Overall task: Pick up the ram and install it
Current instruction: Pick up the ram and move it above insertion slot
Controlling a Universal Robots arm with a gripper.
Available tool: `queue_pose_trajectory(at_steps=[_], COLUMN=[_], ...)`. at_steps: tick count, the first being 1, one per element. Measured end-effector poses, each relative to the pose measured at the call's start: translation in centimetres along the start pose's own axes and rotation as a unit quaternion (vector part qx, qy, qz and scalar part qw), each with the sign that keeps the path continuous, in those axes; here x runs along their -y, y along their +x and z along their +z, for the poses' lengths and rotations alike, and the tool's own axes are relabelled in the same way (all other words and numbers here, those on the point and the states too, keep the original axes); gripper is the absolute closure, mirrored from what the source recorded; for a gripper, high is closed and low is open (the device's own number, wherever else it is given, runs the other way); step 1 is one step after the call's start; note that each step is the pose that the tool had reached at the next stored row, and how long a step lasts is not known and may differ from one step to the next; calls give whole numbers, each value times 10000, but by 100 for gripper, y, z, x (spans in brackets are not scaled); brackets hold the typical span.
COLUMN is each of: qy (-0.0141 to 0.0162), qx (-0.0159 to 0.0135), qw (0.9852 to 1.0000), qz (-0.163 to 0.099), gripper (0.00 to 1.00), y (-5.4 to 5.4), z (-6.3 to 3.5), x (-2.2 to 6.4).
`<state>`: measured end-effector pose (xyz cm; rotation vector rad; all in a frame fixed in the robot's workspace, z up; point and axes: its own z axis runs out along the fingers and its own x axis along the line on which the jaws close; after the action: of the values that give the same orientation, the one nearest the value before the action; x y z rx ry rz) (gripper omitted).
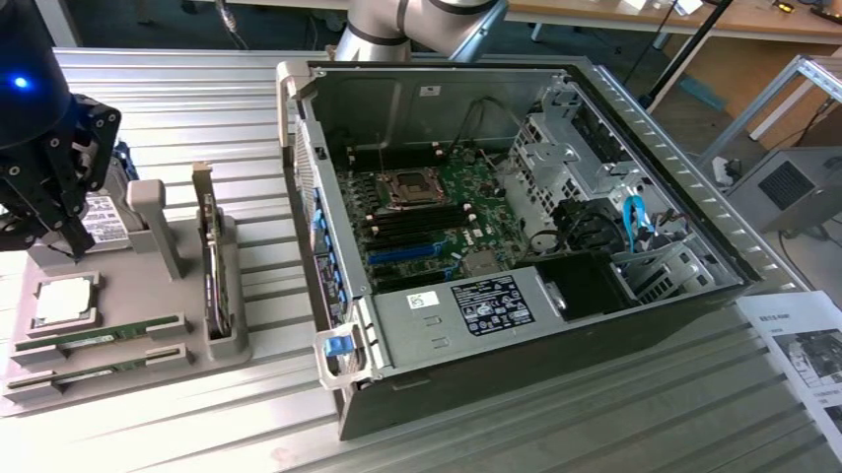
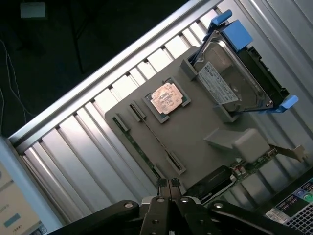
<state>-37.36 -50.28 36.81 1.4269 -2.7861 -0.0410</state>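
Note:
Two ram sticks stand on edge in slots at the front of a grey holder tray on the exterior view's left. In the wrist view they are thin green edges across the tray. My gripper hangs above the front of the tray, away from the hard drive, well above the ram. Its fingertips are pressed together with nothing between them. The open computer case lies to the right, its motherboard showing black memory slots.
The tray also holds a silver hard drive in a blue bracket, a CPU, a grey block and an upright expansion card. It all rests on a ribbed metal table. A paper sheet lies at the exterior view's right.

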Motion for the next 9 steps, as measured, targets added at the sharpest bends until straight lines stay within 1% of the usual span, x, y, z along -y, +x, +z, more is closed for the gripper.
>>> queue_pose_trajectory(at_steps=[5, 9], qy=[4, 8], qx=[-16, -33], qw=[9994, 9978], qz=[-343, -665], gripper=[89, 89], y=[0, 0], z=[0, 0], x=[0, 0])
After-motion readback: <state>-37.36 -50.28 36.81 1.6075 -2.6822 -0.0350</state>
